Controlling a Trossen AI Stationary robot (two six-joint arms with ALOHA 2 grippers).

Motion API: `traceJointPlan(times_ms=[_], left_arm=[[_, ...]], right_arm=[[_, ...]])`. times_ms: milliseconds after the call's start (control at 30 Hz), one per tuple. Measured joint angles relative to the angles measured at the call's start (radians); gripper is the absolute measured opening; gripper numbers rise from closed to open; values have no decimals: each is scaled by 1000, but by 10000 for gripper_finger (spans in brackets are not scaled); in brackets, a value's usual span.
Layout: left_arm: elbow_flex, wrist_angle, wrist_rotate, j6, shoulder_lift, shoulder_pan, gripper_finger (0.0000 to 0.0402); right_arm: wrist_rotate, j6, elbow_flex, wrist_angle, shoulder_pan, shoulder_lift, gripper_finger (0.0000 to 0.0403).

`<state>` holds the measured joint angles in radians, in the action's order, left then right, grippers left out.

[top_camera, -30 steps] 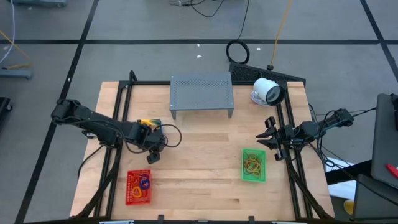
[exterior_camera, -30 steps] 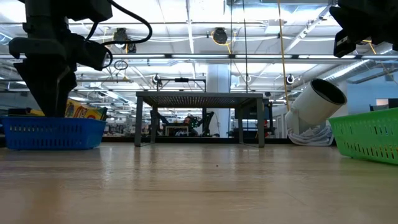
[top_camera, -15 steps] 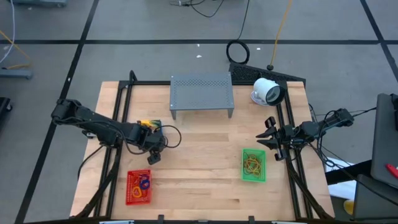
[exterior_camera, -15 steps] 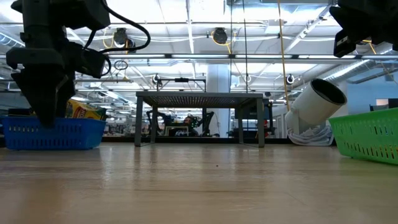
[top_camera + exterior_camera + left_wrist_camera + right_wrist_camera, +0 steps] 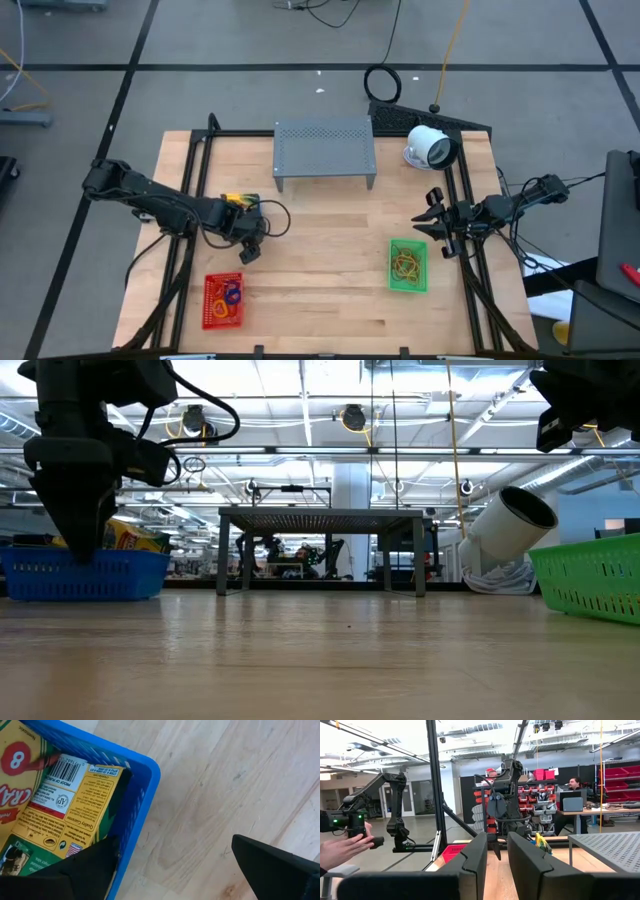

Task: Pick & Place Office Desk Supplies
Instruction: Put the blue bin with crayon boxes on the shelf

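The blue basket [image 5: 141, 785] holds yellow crayon packs [image 5: 55, 805] and stands on the wood near the table's left side [image 5: 236, 203]. My left gripper [image 5: 175, 842] is open and points down at one corner of it [image 5: 78, 550]. One finger hangs over the packs inside and the other over bare wood outside the wall. The red basket [image 5: 222, 300] and the green basket [image 5: 407, 266] each hold rubber-band loops. My right gripper [image 5: 428, 216] waits at the table's right edge, slightly open [image 5: 497, 842]. My left gripper comes at the blue basket's wall [image 5: 131, 820] near a corner from above, with one finger on each side of it. I cannot tell whether either finger touches the wall or the crayon packs.
The grey perforated stand [image 5: 324, 150] sits at the far middle, with the white round device [image 5: 430, 147] to its right. Black frame rails run along both table sides. Bare wood lies between the baskets. A person's hand [image 5: 340, 851] shows beyond the table.
My left gripper has sunk a little toward the blue basket and shifted slightly toward the table's left. The basket and the packs have stayed put.
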<state>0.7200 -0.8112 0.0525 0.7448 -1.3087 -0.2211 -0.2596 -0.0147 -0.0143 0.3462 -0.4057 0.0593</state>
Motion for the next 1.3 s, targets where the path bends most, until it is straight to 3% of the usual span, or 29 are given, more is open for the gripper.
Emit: traceJointPlan(times_ms=[1300], left_arm=[[0, 3, -30, -178, 0, -3, 395]], right_arm=[[0, 0, 0, 0, 0, 0, 66]])
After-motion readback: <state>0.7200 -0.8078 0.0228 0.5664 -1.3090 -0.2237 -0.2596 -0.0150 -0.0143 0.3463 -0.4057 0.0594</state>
